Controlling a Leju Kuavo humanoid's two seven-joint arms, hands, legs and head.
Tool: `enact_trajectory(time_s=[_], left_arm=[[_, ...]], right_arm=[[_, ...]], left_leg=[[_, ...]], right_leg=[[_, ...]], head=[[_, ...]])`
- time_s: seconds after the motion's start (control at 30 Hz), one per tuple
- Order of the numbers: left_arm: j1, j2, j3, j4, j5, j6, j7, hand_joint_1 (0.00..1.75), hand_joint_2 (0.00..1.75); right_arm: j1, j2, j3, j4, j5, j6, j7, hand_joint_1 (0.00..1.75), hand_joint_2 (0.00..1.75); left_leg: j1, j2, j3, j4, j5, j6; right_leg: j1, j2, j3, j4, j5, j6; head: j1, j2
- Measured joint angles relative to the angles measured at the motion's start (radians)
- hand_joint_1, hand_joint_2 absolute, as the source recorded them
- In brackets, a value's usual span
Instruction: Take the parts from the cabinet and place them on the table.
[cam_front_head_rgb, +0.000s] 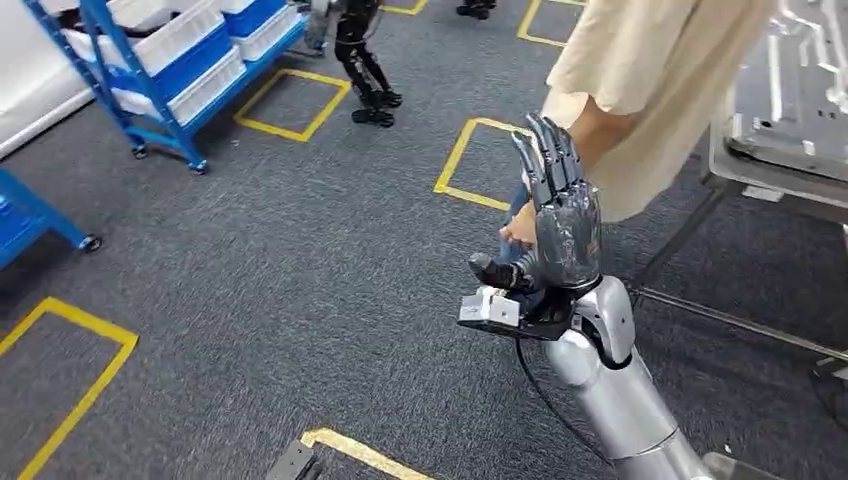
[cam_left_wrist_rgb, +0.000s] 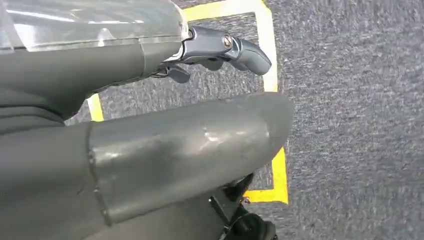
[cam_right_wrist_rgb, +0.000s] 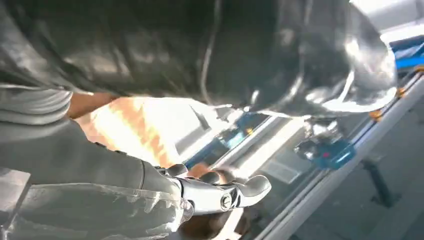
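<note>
While the right hand (cam_front_head_rgb: 560, 200) is raised with fingers apart and empty, a person (cam_front_head_rgb: 640, 90) stands at 1 o'clock. Left hand (cam_left_wrist_rgb: 220, 47) looks empty too (hanging). Parts aren't visible, so handling is a guess.

A person (cam_front_head_rgb: 640, 90) stands just beyond the right hand (cam_front_head_rgb: 562, 215); carpet (cam_front_head_rgb: 300, 270) leftward lies open.

no legible text, labels or nos. on anything in view
</note>
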Motion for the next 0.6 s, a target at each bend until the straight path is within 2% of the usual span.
enact_trajectory(time_s=[0.03, 0.07, 0.1, 0.13, 0.17, 0.27, 0.3, 0.33, 0.37, 0.4, 0.43, 0.47, 0.5, 0.53, 0.57, 0.6], left_arm=[[0.002, 0.000, 0.000, 0.000, 0.000, 0.000, 0.001, 0.00, 0.00], [0.002, 0.000, 0.000, 0.000, 0.000, 0.000, 0.001, 0.00, 0.00], [0.002, 0.001, 0.000, 0.000, 0.000, 0.000, 0.001, 0.00, 0.00], [-0.001, 0.002, 0.000, 0.000, 0.001, 0.001, 0.001, 0.00, 0.00], [-0.003, 0.002, 0.000, 0.000, 0.002, 0.001, 0.001, 0.00, 0.00], [0.003, 0.004, 0.000, 0.000, 0.002, 0.002, 0.001, 0.00, 0.00], [0.004, 0.005, 0.000, 0.000, 0.002, 0.002, 0.001, 0.00, 0.00], [0.005, 0.005, 0.000, 0.000, 0.002, 0.002, 0.000, 0.00, 0.00], [0.003, 0.005, 0.000, 0.000, 0.002, 0.002, 0.001, 0.00, 0.00], [0.001, 0.005, 0.000, 0.000, 0.002, 0.001, 0.001, 0.00, 0.00], [0.000, 0.005, 0.000, 0.000, 0.002, 0.001, 0.001, 0.00, 0.00], [0.001, 0.005, 0.000, 0.000, 0.002, 0.001, 0.001, 0.00, 0.00], [0.003, 0.005, 0.000, 0.000, 0.001, 0.001, 0.001, 0.00, 0.00], [0.004, 0.006, 0.000, 0.000, 0.000, 0.001, 0.001, 0.00, 0.00], [0.004, 0.006, 0.000, 0.000, 0.000, 0.001, 0.001, 0.00, 0.00], [0.003, 0.006, 0.000, 0.000, 0.000, 0.001, 0.001, 0.00, 0.00]], right_arm=[[0.000, 0.000, 0.001, 0.003, 0.000, 0.000, 0.000, 0.00, 0.00], [-0.001, 0.000, 0.002, 0.005, 0.000, 0.000, 0.000, 0.00, 0.00], [-0.003, 0.002, 0.003, 0.007, 0.000, 0.000, 0.000, 0.00, 0.00], [-0.005, 0.002, 0.004, 0.009, 0.000, 0.000, 0.000, 0.00, 0.00], [-0.008, 0.002, 0.004, 0.010, 0.000, 0.000, 0.000, 0.00, 0.00], [-0.011, 0.006, 0.006, 0.014, 0.000, 0.000, 0.000, 0.00, 0.00], [-0.012, 0.008, 0.007, 0.014, 0.000, 0.000, 0.000, 0.00, 0.00], [-0.015, 0.008, 0.007, 0.015, 0.000, 0.000, 0.000, 0.00, 0.00], [-0.017, 0.008, 0.007, 0.016, 0.000, 0.000, 0.000, 0.00, 0.00], [-0.016, 0.008, 0.007, 0.018, 0.000, 0.000, 0.000, 0.00, 0.00], [-0.012, 0.008, 0.007, 0.020, 0.000, 0.000, 0.000, 0.00, 0.00], [-0.010, 0.008, 0.007, 0.022, 0.000, 0.000, 0.000, 0.00, 0.00], [-0.010, 0.008, 0.008, 0.024, 0.000, 0.000, 0.000, 0.00, 0.00], [-0.010, 0.007, 0.008, 0.025, 0.000, 0.000, 0.000, 0.00, 0.00], [-0.010, 0.006, 0.008, 0.026, 0.000, 0.000, 0.000, 0.00, 0.00], [-0.011, 0.007, 0.008, 0.026, 0.000, 0.000, 0.000, 0.00, 0.00]], left_leg=[[0.000, 0.004, 0.023, -0.047, 0.032, 0.001], [0.000, 0.012, 0.068, -0.131, 0.075, 0.004], [-0.002, 0.035, 0.120, -0.226, 0.113, 0.010], [-0.011, 0.079, 0.146, -0.284, 0.106, 0.014], [-0.017, 0.069, 0.149, -0.288, 0.111, 0.026], [-0.021, 0.035, 0.143, -0.290, 0.113, 0.038], [-0.009, 0.022, 0.154, -0.305, 0.121, 0.050], [-0.010, 0.014, 0.157, -0.310, 0.123, 0.054], [-0.010, 0.009, 0.156, -0.310, 0.125, 0.060], [-0.010, -0.001, 0.155, -0.310, 0.125, 0.063], [-0.011, -0.012, 0.154, -0.309, 0.125, 0.064], [-0.013, -0.025, 0.154, -0.308, 0.125, 0.065], [-0.014, -0.038, 0.154, -0.307, 0.125, 0.065], [-0.014, -0.052, 0.154, -0.305, 0.125, 0.064], [-0.014, -0.067, 0.155, -0.301, 0.124, 0.063], [-0.014, -0.079, 0.155, -0.297, 0.122, 0.061]], right_leg=[[0.000, -0.012, 0.002, 0.000, -0.002, 0.001], [0.001, -0.025, 0.005, 0.001, -0.005, 0.003], [0.001, -0.035, 0.010, 0.001, -0.008, 0.006], [0.006, -0.045, 0.013, 0.000, -0.012, 0.010], [0.012, -0.054, 0.012, 0.002, -0.014, 0.017], [0.014, -0.082, 0.021, -0.006, -0.015, 0.028], [0.010, -0.086, 0.020, -0.002, -0.024, 0.035], [0.005, -0.034, 0.016, 0.022, -0.043, 0.039], [0.003, 0.009, -0.013, 0.083, -0.081, 0.039], [0.002, 0.030, -0.052, 0.160, -0.120, 0.040], [0.002, 0.040, -0.094, 0.243, -0.152, 0.043], [0.002, 0.044, -0.125, 0.297, -0.163, 0.044], [0.003, 0.044, -0.135, 0.306, -0.148, 0.043], [0.002, 0.045, -0.121, 0.265, -0.109, 0.041], [0.002, 0.050, -0.087, 0.185, -0.057, 0.037], [0.002, 0.068, -0.046, 0.093, -0.008, 0.032]], head=[[0.000, 0.000], [0.000, 0.000], [0.000, 0.000], [0.000, 0.000], [0.002, 0.000], [0.001, 0.000], [0.001, 0.000], [0.002, 0.000], [0.002, 0.000], [0.002, 0.000], [0.002, 0.000], [0.002, 0.000], [0.002, 0.000], [0.002, 0.000], [0.002, 0.000], [0.002, 0.000]])
